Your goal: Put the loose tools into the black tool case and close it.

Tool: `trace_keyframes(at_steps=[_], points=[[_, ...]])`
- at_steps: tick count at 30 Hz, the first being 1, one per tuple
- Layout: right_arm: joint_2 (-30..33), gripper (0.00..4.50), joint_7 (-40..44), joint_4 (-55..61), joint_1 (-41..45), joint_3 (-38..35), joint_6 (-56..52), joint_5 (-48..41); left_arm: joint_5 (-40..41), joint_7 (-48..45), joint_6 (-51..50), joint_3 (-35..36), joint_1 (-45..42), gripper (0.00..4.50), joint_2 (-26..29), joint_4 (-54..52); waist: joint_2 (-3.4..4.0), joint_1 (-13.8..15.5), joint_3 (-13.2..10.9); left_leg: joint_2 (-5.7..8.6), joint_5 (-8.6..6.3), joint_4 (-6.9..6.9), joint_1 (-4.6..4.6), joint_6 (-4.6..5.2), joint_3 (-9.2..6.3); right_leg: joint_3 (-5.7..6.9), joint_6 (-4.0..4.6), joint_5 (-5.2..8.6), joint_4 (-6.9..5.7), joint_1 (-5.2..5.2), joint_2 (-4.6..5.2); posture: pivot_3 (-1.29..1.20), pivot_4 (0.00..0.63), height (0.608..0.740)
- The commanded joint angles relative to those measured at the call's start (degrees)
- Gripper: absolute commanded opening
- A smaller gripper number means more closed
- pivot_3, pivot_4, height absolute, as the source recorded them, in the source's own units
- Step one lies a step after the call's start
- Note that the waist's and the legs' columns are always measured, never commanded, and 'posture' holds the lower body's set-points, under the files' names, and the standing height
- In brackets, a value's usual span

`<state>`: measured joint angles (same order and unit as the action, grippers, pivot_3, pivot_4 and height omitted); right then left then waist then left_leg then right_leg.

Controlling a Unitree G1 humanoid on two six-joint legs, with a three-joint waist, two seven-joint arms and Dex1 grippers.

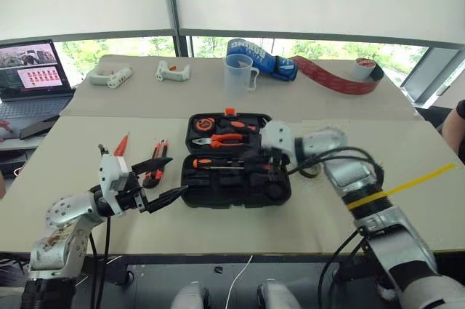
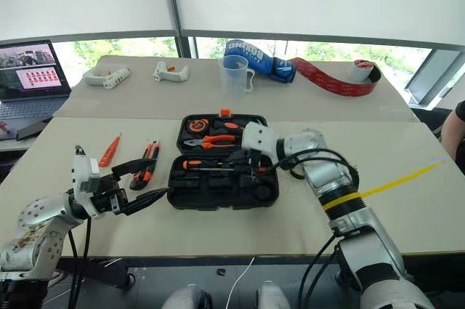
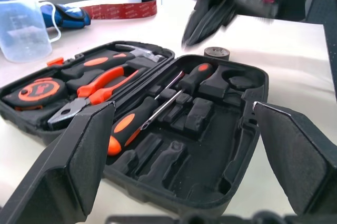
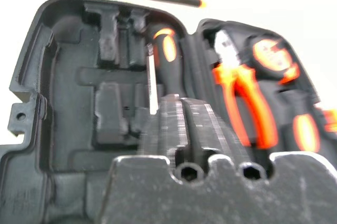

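The black tool case [image 1: 236,160] lies open in the middle of the frame on the beige counter [image 1: 218,229]. Its far half holds an orange tape measure [image 1: 203,124], orange-handled pliers [image 1: 221,138] and a hammer. In the near half lie two orange-and-black screwdrivers [image 1: 205,164], and the other recesses there are bare.

The right hand [image 1: 270,160] comes in from the right side of the frame and hangs over the right part of the near half. Its fingers are pressed together with nothing between them, as the right wrist view shows.

The left hand [image 1: 161,181] is at the lower left of the frame, just beside the left edge of the case. Its two fingers are spread wide and hold nothing.

Left of the case, on the counter, lie the orange-black utility knife [image 1: 155,163] and, further left, a small all-orange screwdriver [image 1: 120,145]. A small black tape roll [image 3: 216,51] sits just behind the case in the left wrist view.

At the top of the frame are a clear measuring cup [image 1: 237,73], a blue glove [image 1: 260,57] with white letters that cannot be read fully, a big red tape [image 1: 341,76], two white handles [image 1: 142,73] and, in the upper left, a laptop [image 1: 30,76].
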<state>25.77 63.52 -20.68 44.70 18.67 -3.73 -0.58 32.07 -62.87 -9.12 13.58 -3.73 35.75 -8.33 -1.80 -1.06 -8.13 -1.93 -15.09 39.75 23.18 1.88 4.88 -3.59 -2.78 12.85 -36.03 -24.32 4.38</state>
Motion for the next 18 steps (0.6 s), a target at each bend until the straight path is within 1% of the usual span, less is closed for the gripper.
trace_keyframes(at_steps=[1,7,14,16,18], points=[[-1.39,0.07,-3.09,-3.91,0.01,0.47,2.7,2.67,0.13,-0.52,1.48,1.0,1.47,4.5,0.51,-0.55,0.0,-0.05,0.0,0.0,0.0,0.0,0.0,0.0,0.01,0.0,0.0,0.0,0.0,0.0,0.01,0.0,0.15,0.74],[-3.07,0.07,-4.21,-8.84,0.62,1.83,4.16,4.93,-0.11,-1.27,2.93,1.96,2.88,4.5,0.82,0.63,0.01,-0.17,0.0,-0.02,0.02,0.0,-0.13,-0.04,0.02,0.01,0.03,-0.01,-0.05,0.06,-0.04,0.0,0.15,0.74],[-4.95,0.07,-5.25,-11.53,0.83,3.63,4.62,7.62,-0.39,-1.88,4.76,2.25,3.99,4.5,0.67,1.99,-0.03,-0.96,0.02,-0.05,0.13,0.0,-0.38,-0.16,0.02,0.0,0.15,-0.09,-0.15,0.21,-0.06,0.0,0.15,0.74],[-5.36,0.07,-5.62,-10.94,1.06,2.52,4.08,6.74,-0.37,-1.42,4.7,2.36,4.29,4.5,0.61,1.77,-0.04,-1.22,0.03,-0.07,0.19,0.0,-0.4,-0.19,0.01,0.0,0.19,-0.12,-0.18,0.21,-0.08,0.0,0.15,0.74],[-5.24,0.07,-5.03,-8.1,1.02,-0.89,3.02,3.25,0.0,-0.16,3.86,3.04,4.89,4.5,0.76,0.48,-0.04,-1.4,0.03,-0.09,0.24,-0.01,-0.41,-0.2,0.0,0.0,0.21,-0.16,-0.19,0.21,-0.08,0.0,0.15,0.74]])
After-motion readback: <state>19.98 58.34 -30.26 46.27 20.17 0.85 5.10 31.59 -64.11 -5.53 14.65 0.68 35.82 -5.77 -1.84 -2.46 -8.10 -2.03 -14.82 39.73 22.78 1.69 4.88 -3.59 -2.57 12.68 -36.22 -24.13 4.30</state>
